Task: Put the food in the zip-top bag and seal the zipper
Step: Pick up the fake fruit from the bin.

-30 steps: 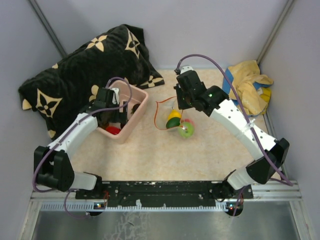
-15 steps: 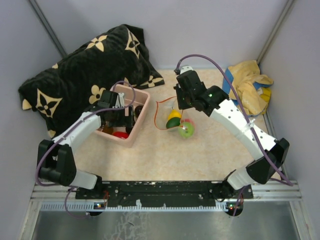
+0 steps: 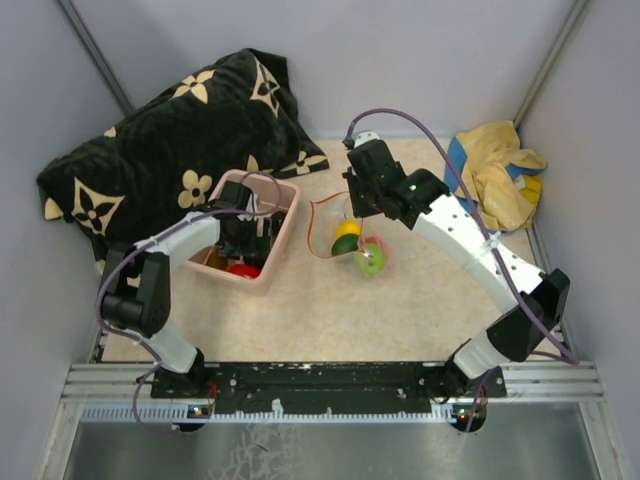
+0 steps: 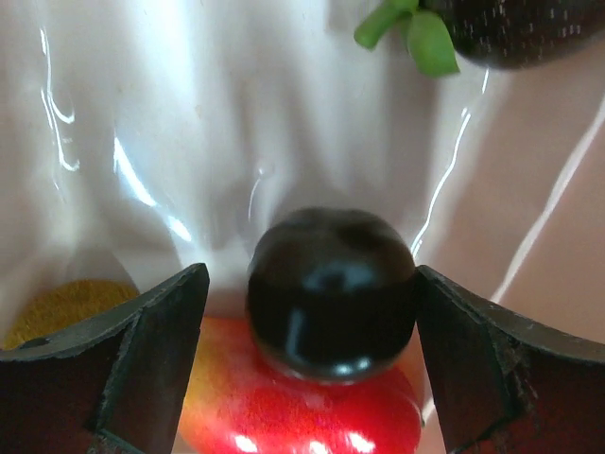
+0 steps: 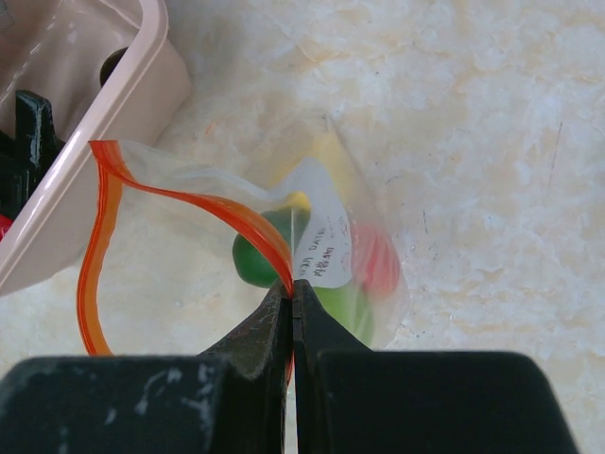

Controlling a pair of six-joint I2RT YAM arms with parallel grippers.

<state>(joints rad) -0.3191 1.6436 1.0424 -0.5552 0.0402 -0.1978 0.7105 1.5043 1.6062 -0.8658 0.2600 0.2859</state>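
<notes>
The zip-top bag point(image 3: 357, 248) lies mid-table with yellow point(image 3: 347, 229) and green point(image 3: 370, 262) food inside. The right wrist view also shows a red piece point(image 5: 379, 261) in the bag. My right gripper point(image 3: 358, 208) is shut on the orange-red zipper point(image 5: 95, 236) at one end point(image 5: 292, 284), and the mouth gapes open in a loop. My left gripper point(image 3: 245, 238) is down inside the pink tub point(image 3: 287, 212). It is open point(image 4: 312, 276), with its fingers on either side of a dark brown fruit point(image 4: 331, 284) that rests on a red one point(image 4: 302, 416).
A black flower-patterned pillow point(image 3: 170, 130) lies at the back left, touching the tub. A yellow cloth point(image 3: 500, 170) is bunched in the back right corner. Grey walls close in three sides. A dark fruit with a green stalk point(image 4: 425, 33) lies deeper in the tub.
My left gripper has moved right and down into the tub, and the tub has turned slightly. My right gripper with the bag has shifted a little to the left.
</notes>
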